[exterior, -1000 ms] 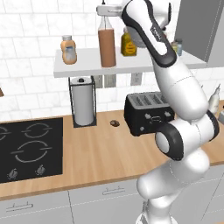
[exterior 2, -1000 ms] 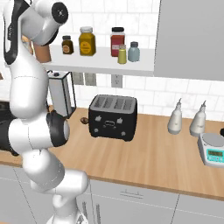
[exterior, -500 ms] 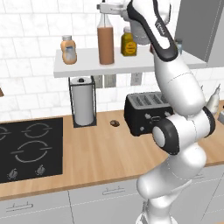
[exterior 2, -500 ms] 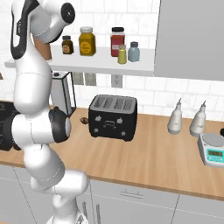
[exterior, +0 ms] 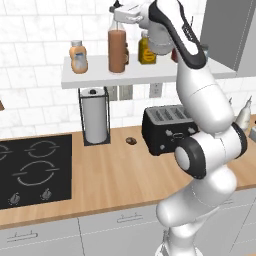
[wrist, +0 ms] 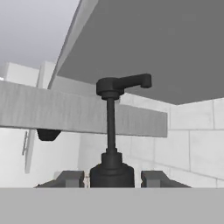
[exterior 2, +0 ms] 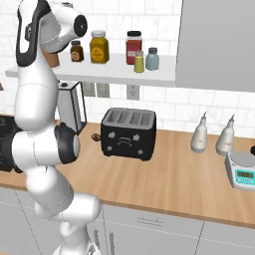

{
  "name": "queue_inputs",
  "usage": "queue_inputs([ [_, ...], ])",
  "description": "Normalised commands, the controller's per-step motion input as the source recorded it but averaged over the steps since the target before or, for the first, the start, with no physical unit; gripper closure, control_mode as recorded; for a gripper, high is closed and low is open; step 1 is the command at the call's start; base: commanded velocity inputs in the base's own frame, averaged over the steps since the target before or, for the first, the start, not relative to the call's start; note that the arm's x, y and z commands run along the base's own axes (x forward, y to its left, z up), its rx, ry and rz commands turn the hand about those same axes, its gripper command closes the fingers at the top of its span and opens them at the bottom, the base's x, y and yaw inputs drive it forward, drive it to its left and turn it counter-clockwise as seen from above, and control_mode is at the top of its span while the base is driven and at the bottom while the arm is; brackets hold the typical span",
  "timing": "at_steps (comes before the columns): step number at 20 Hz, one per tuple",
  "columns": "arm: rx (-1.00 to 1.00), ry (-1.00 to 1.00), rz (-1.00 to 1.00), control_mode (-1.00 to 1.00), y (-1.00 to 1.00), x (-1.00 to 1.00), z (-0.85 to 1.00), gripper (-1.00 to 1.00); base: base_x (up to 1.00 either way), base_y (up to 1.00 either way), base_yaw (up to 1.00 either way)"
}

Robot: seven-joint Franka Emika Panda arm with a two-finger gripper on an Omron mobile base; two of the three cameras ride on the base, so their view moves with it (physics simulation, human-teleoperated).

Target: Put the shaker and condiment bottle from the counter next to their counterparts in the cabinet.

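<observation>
The end effector (wrist: 112, 178) pinches the condiment bottle (exterior: 117, 50) by its neck above the cabinet (exterior: 100, 77) shelf; its fingertips are cut off.

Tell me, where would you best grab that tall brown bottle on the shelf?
By the narrow neck, from the side. The bottle stands upright on the shelf; its body looks wide, while the neck fits between the jaws of the gripper, which grips it there below the spout.
</observation>
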Motion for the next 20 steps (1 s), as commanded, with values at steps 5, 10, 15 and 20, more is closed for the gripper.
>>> queue_inputs([
  [5, 0.09, -0.05, 0.04, -1.0, 0.1, 0.0, -0.01, 1.0, 0.0, 0.0, 0.0],
  [10, 0.12, 0.0, 0.04, -1.0, 0.13, 0.04, 0.0, -1.0, 0.0, 0.0, 0.0],
  [15, 0.03, 0.0, 0.03, -1.0, 0.06, 0.03, 0.0, -1.0, 0.0, 0.0, 0.0],
  [20, 0.01, 0.0, 0.0, -1.0, -0.09, -0.05, 0.0, -1.0, 0.0, 0.0, 0.0],
])
